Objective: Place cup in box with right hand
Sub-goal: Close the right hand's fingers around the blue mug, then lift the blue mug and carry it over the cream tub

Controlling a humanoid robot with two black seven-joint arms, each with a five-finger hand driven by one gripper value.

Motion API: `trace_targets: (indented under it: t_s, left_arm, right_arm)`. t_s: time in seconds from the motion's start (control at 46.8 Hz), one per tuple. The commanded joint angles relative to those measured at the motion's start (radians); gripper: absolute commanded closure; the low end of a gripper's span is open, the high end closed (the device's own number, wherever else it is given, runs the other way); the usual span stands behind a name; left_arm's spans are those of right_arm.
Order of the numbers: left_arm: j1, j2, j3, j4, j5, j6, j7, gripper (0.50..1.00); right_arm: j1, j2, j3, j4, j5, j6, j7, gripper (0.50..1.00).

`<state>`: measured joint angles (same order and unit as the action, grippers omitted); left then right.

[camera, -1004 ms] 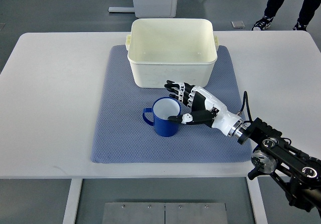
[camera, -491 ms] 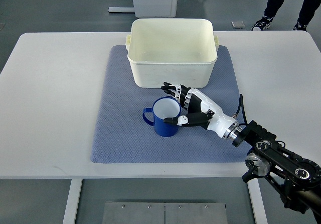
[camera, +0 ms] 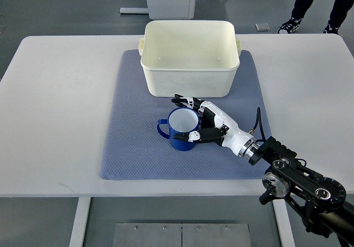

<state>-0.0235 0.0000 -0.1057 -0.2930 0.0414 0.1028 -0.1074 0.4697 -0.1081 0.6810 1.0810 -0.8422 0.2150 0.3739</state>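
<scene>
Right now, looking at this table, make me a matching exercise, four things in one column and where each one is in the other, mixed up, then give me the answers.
Things:
1. blue cup
2. white box
3. right hand
4. blue-grey mat

Places:
A. at the far end of the mat, empty
B. spread flat on the white table, under cup and box
C. wrapped around the cup's right side, thumb on the near side, fingers on the far side
D. upright on the mat, in front of the box, handle to the picture's left

Pairs: 1-D, 2-A, 3-C, 4-B
</scene>
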Motion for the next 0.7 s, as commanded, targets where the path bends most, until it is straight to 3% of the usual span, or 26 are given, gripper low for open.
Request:
trace_targets:
  t_s: [0.0, 0.449, 0.513, 0.555, 0.619, 0.662, 0.683]
  left_arm:
    - [0.001, 0.0, 0.0, 0.0, 0.0, 0.0, 0.0, 0.5]
    - [0.001, 0.0, 0.0, 0.0, 0.0, 0.0, 0.0, 0.5]
    - [0.001, 0.0, 0.0, 0.0, 0.0, -0.002, 0.0, 0.5]
    - [0.0, 0.0, 0.0, 0.0, 0.0, 0.0, 0.0, 0.5]
    - [-0.001, 0.0, 0.0, 0.0, 0.0, 0.0, 0.0, 0.5]
    - [-0.001, 0.0, 0.0, 0.0, 0.0, 0.0, 0.0, 0.5]
    - [0.0, 0.0, 0.001, 0.0, 0.0, 0.0, 0.0, 0.5]
  right_arm:
    - [0.006, 0.007, -0.001, -0.015, 0.0, -0.002, 0.007, 0.507]
    - [0.021, 0.008, -0.078, -0.059, 0.002, -0.055, 0.066, 0.507]
    - [0.023, 0.008, -0.08, -0.059, 0.002, -0.059, 0.068, 0.53]
    - [0.024, 0.008, -0.081, -0.059, 0.002, -0.059, 0.068, 0.567]
    - [0.024, 0.007, -0.086, -0.059, 0.003, -0.059, 0.068, 0.663]
    - [0.029, 0.007, -0.094, -0.058, 0.003, -0.057, 0.069, 0.799]
    - [0.03, 0.007, -0.1, -0.059, 0.003, -0.057, 0.069, 0.907]
